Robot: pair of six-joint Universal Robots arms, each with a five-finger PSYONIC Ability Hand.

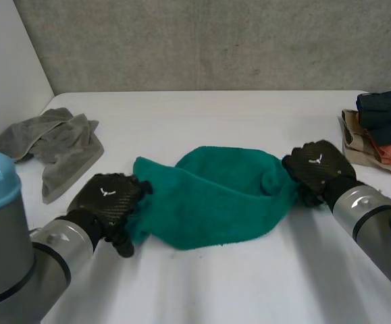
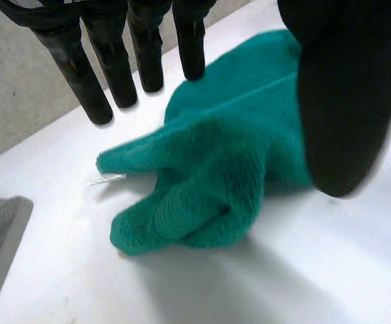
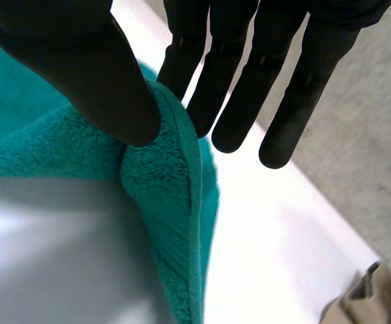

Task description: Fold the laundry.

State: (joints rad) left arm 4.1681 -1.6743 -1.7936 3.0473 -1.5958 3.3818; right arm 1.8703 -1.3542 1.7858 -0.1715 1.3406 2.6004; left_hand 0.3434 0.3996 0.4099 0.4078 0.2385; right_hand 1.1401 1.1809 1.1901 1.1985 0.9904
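**Base:** Status on the laundry?

**Me:** Early, I judge. The green towel (image 1: pixel 215 199) lies in a rumpled hump on the table (image 1: pixel 249 290), with no clean fold in it yet.

**Base:** Hands?

**Me:** One at each end of the towel. My right hand (image 1: pixel 317 169) has the right end's hem nipped between its thumb (image 3: pixel 94 74) and straight fingers. My left hand (image 1: pixel 107 199) is over the left end, its fingers (image 2: pixel 90 88) straight and clear of the cloth, so I read it as released. The thumb blocks part of that view, so some contact is possible.

**Base:** What's left?

**Me:** Nearly all of it. The towel needs spreading flat, then folding. A grey cloth (image 1: pixel 57 142) sits crumpled well beyond the towel's left end. Beyond its right end there is a folded stack (image 1: pixel 384 125), which looks done.
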